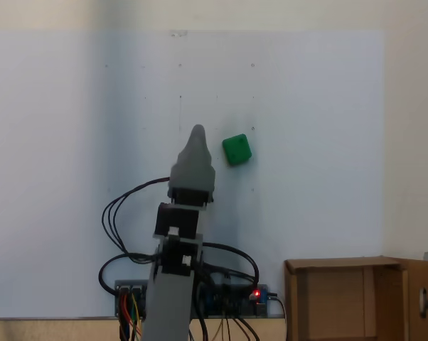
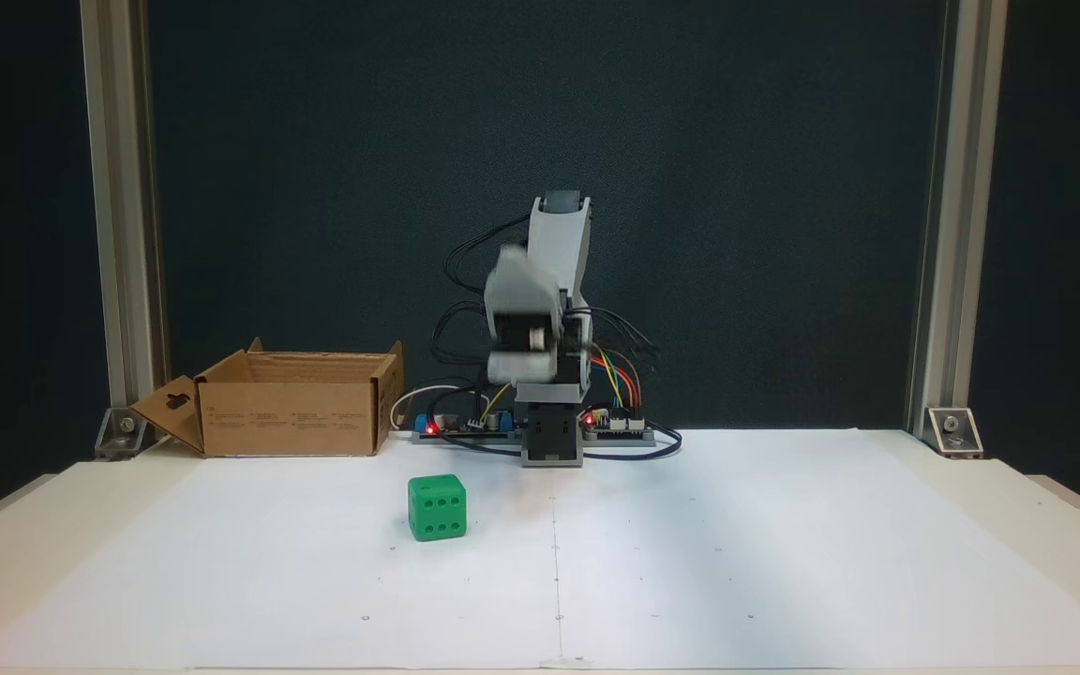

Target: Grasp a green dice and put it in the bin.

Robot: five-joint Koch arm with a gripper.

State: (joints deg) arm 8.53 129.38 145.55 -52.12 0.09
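White paper covers the worktop [image 2: 784, 562], where a grey hobby arm [image 2: 549, 319] stands folded over its base at the far edge in a fixed view. Left of the base in that view sits the bin [image 2: 292, 412], a brown cardboard box with its flaps up, empty as far as can be seen. The green dice [image 2: 437, 507] rests on the paper, nearer than the base and a little to its left, well apart from both bin and arm. In a fixed view from above, the end effector [image 1: 198, 132] points up the frame with the dice [image 1: 237, 150] just to its right, but the jaws lie one behind the other, so whether they are parted cannot be told; nothing appears to be held. The reach looks barely begun. Done well, it would mean swinging toward the dice, spreading the jaws wider than the cube, squaring them to two flat faces, and descending before closing.
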